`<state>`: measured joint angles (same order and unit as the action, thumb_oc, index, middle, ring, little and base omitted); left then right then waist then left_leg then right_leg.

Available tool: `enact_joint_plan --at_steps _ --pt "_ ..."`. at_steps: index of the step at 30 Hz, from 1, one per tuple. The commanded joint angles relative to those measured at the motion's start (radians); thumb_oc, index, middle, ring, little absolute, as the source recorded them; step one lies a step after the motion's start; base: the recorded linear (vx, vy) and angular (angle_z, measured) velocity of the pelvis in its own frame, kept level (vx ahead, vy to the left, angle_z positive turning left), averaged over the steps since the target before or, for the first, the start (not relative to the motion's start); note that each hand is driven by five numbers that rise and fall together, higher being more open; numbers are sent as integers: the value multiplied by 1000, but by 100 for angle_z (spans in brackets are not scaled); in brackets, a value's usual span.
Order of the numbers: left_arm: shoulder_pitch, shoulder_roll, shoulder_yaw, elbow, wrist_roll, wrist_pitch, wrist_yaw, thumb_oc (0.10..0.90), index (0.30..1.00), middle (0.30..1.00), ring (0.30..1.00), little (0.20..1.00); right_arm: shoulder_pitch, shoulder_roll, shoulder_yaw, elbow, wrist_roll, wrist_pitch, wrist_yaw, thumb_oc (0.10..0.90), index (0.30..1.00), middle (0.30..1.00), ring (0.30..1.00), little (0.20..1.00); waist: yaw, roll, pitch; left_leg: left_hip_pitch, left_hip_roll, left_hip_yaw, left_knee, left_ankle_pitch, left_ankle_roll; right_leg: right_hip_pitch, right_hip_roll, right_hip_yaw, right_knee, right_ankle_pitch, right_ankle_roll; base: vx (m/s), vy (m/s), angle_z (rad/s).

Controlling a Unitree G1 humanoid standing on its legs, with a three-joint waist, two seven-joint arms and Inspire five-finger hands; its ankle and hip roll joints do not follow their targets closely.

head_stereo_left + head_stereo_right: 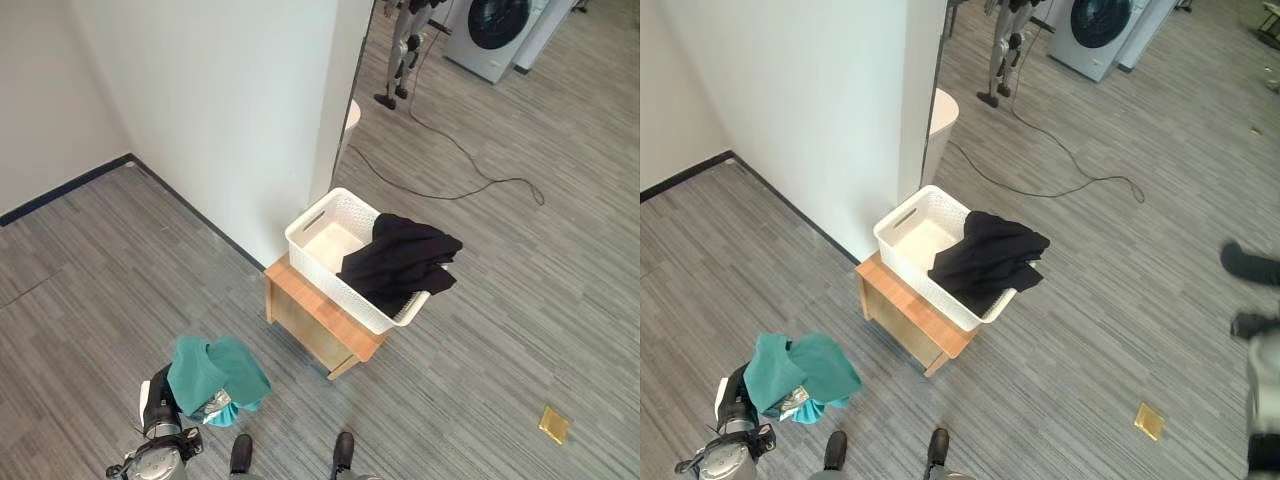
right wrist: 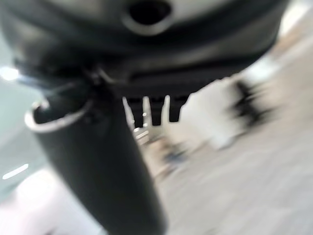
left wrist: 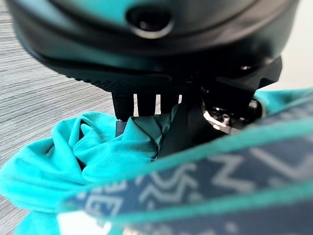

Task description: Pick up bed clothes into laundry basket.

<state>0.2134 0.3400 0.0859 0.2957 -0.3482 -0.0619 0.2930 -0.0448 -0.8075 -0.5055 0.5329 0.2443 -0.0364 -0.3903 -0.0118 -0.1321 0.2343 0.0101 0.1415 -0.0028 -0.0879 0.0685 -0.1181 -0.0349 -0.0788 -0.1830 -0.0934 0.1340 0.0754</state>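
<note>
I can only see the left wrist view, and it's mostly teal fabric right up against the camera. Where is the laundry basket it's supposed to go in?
Observer: The white laundry basket sits on a low wooden stand by a white wall corner. It is ahead and to the right of the teal cloth, well apart from it.
Operator: Is anything in the basket already?
Observer: Yes, a black garment lies in it, spilling over its right end. The left end shows bare bottom.
Operator: And how does the teal cloth look from above?
Observer: It is bunched over the left robot hand, at the lower left of the head views.
</note>
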Motion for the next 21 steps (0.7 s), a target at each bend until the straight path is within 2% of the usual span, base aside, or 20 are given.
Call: enact_joint_plan --at_steps 1,2,3,4,5,6,7,8,9,10,11,12,13,15,17,18,19,21 --pt "-137 111 69 -232 63 -143 41 400 300 300 300 300 8 -1 34 41 -3 -44 -47 800 900 900 900 900 -27 2 -86 43 33 63 1 -89 -18 54 -80 10 6 -100 108 -22 10 -15" --pt "-161 126 76 -268 64 -150 44 400 300 300 300 300 14 19 49 84 -17 -35 -44 800 900 900 900 900 -36 10 -87 45 32 70 1 -89 -16 51 -82 17 6 -98 108 -47 20 -25" --pt "-232 154 78 -366 57 -179 46 400 300 300 300 300 51 61 89 160 -93 -3 -35 800 900 900 900 900 -70 36 -87 54 31 85 1 -89 -11 45 -86 38 6 -93 108 -33 19 -33" --pt "-233 155 79 -367 57 -178 46 400 300 300 300 300 47 62 90 163 -95 -4 -35 800 900 900 900 900 -69 35 -86 55 32 87 1 -91 -11 45 -85 39 6 -94 109 -34 15 -24" --pt "-269 171 69 -405 47 -192 43 400 300 300 300 300 55 76 115 212 -120 6 -32 800 900 900 900 900 -81 46 -86 59 31 95 1 -92 -10 44 -86 47 6 -93 109 -11 6 -32" --pt "-338 189 44 -462 -2 -220 28 400 300 300 300 300 59 109 186 374 -175 46 -9 800 900 900 900 900 -106 71 -86 69 30 111 1 -90 -8 43 -88 62 6 -91 108 -10 6 -29" --pt "-339 191 45 -460 -4 -221 27 400 300 300 300 300 52 108 190 383 -175 42 -9 800 900 900 900 900 -106 71 -85 70 30 112 1 -92 -8 44 -87 63 6 -92 109 7 14 -29" --pt "-360 199 38 -473 -24 -232 20 400 300 300 300 300 46 110 220 448 -203 59 0 800 900 900 900 900 -116 83 -86 76 30 120 1 -93 -7 45 -87 70 6 -94 107 32 3 -28" --pt "-419 214 11 -501 -51 -242 20 400 300 300 300 300 58 153 280 574 -239 80 32 800 900 900 900 900 -140 110 -91 85 27 131 1 -92 -8 51 -90 83 6 -95 106 38 20 -28" --pt "-451 227 -7 -506 -57 -242 19 400 300 300 300 300 58 168 294 631 -236 86 46 800 900 900 900 900 -152 125 -94 91 26 136 1 -91 -8 54 -89 89 6 -98 105 32 12 -32" --pt "-455 228 -8 -503 -57 -243 19 400 300 300 300 300 54 168 295 636 -235 84 47 800 900 900 900 900 -151 124 -92 92 27 136 1 -92 -8 54 -89 89 6 -98 105 20 22 -23" --pt "-514 243 -45 -510 -62 -246 20 400 300 300 300 300 68 202 322 712 -227 93 79 800 900 900 900 900 -177 153 -93 98 23 142 1 -90 -10 57 -90 99 6 -102 102 10 4 -20" --pt "-518 244 -47 -507 -62 -247 20 400 300 300 300 300 67 202 322 715 -226 91 80 800 900 900 900 900 -176 152 -91 98 24 142 1 -90 -10 58 -89 98 6 -102 102 12 6 -17" --pt "-571 255 -73 -503 -64 -254 23 400 300 300 300 300 91 233 337 731 -215 87 103 800 900 900 900 900 -209 182 -91 107 22 153 1 -89 -11 61 -92 109 6 -105 101 20 33 -19" --pt "-655 263 -126 -472 -67 -252 39 400 300 300 300 300 121 271 360 732 -209 88 115 800 900 900 900 900 -258 229 -93 115 18 169 1 -87 -12 60 -96 127 6 -109 100 27 52 -20" --pt "-659 264 -129 -468 -67 -254 40 400 300 300 300 300 122 273 359 730 -209 88 115 800 900 900 900 900 -257 228 -92 115 18 169 1 -87 -12 60 -96 127 6 -109 100 13 45 -29" --pt "-717 267 -154 -413 -39 -245 64 400 300 300 300 300 135 294 387 736 -217 86 122 800 900 900 900 900 -287 252 -89 118 15 183 1 -86 -10 52 -98 137 7 -109 101 1 15 -22" --pt "-751 275 -168 -372 -10 -242 81 400 300 300 300 300 132 301 396 747 -222 87 124 800 900 900 900 900 -293 259 -88 121 15 192 1 -86 -10 49 -97 143 8 -108 102 17 2 -16"
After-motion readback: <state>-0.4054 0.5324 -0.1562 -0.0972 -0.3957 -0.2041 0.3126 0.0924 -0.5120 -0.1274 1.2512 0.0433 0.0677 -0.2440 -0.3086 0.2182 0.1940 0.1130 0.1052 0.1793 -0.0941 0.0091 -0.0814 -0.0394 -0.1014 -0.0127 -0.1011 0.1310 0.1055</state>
